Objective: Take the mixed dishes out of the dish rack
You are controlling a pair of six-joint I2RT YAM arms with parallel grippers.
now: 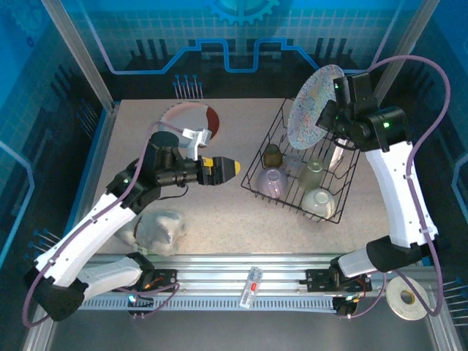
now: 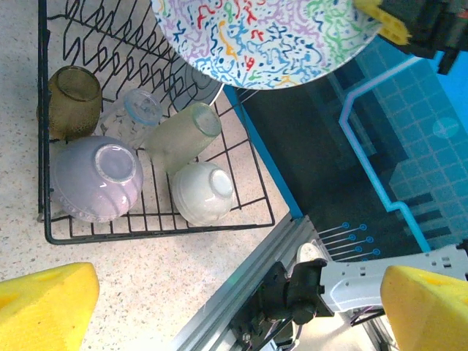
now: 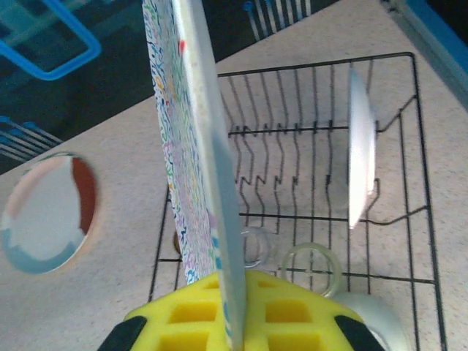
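Broadest of all, the speckled desk (image 1: 219, 212), carrying everything. Next in size, toward its right side, the dish rack (image 1: 248, 179): black wire, raised sides, upright prongs for keeping plates on edge and apart. Above the rack's far end, the patterned plate (image 1: 311, 110), held on edge and clear of the prongs, apparently to come out without snagging wire or knocking the cups below. Clamped on that plate's rim, the right tool (image 3: 232, 303), yellow pads pressed to both faces, a grip suited to a thin upright disc. Slotted upright at the rack's right side, a white plate (image 3: 362, 153), not yet taken. Flat on the desk at the far left, well apart from the rack, another plate (image 1: 183, 115), white with a brown patch, likely marking the drop-off spot. Hovering just left of the rack, the left tool (image 1: 225, 170), pads spread wide and holding nothing, aimed at the small dishes as if ready for one. At the rack's near end, bases up for draining, a lilac bowl (image 2: 95, 179) and a white bowl (image 2: 205, 191); beyond them, leaning among the wires, a pale translucent cup (image 2: 183, 135), a small clear glass (image 2: 135, 110) and a brown cup (image 2: 73, 99). Most of the unloading yet to do.
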